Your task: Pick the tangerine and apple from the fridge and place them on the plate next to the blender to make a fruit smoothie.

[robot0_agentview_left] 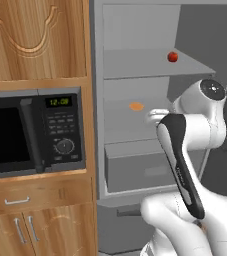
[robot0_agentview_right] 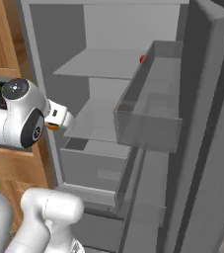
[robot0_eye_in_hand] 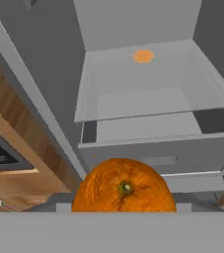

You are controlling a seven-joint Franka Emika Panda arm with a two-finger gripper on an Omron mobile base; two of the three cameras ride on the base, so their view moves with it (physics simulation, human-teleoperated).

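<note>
One fruit out of two is in hand, judging by this. Going big to small:

Fridge stands open, grey shelves, door swung out to the right with its bins in the right base view. Beside it on the left is the wood cabinet with the black microwave built in. Plate and blender aren't anywhere here, so they must be off somewhere else in the kitchen.

Arm is folded up in front of the fridge, with the hand just outside the opening at about middle-shelf height.

Apple sits on the upper shelf, toward the right and back. Round, so no real long axis.

Tangerine is right up against the hand camera, between the fingers, so the gripper is closed on it. Its stem dimple faces the camera, so the stem axis runs roughly along the gripper's line. It's basically a ball, so orientation hardly matters.

That flat orange patch on the middle shelf is a mark, not fruit.

So I'd call this the carry stage for fruit one. Next move calls for backing clear of the fridge and getting over to the plate, then a return trip for the apple.
</note>
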